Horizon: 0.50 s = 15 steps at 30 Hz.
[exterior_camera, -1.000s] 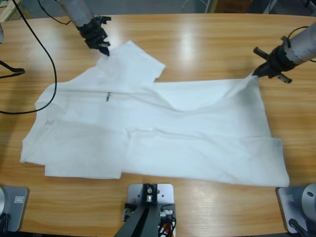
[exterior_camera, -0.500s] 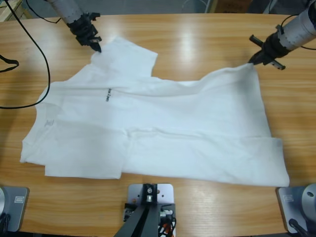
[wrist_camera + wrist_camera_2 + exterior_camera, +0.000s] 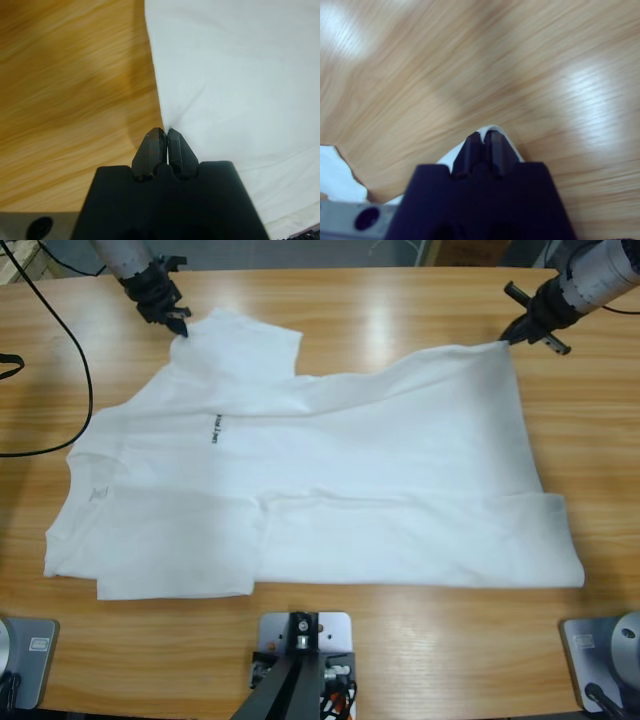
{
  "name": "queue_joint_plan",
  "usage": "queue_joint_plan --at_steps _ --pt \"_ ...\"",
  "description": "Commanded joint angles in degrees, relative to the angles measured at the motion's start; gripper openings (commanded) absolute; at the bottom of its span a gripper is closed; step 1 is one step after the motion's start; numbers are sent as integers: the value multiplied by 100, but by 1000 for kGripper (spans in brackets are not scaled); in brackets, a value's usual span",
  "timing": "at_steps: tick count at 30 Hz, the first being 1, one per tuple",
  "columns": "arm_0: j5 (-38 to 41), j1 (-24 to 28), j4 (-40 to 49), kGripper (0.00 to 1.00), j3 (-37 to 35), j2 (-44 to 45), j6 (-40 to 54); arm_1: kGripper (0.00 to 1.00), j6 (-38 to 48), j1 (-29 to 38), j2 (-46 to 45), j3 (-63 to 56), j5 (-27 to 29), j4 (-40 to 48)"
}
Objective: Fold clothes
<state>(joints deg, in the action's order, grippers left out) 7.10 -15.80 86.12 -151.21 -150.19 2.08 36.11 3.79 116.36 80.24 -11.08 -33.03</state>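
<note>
My left gripper [image 3: 166,137] is matt black: two short wedge-shaped jaws, tapering to blunt tips, rise from a broad, boxy black body with square shoulders. My right gripper [image 3: 484,137] is built the same. Beside each body sits a grey plate [image 3: 350,215] with a dark round hole. From above, one arm [image 3: 122,252] is a silver-grey tube ending in spiky black wrist hardware; the other arm [image 3: 600,268] matches it, with a thin black rod sticking out sideways. A black cable [image 3: 88,370] loops away.
</note>
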Motion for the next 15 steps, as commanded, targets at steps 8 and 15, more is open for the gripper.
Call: queue_joint_plan --at_steps 8,15 --pt "-903 79 47 0 -3363 471 161 0 -121 -66 466 39 -123 -177" --pt "-894 218 -6 0 -3361 306 134 0 -127 -69 430 74 -128 -209"
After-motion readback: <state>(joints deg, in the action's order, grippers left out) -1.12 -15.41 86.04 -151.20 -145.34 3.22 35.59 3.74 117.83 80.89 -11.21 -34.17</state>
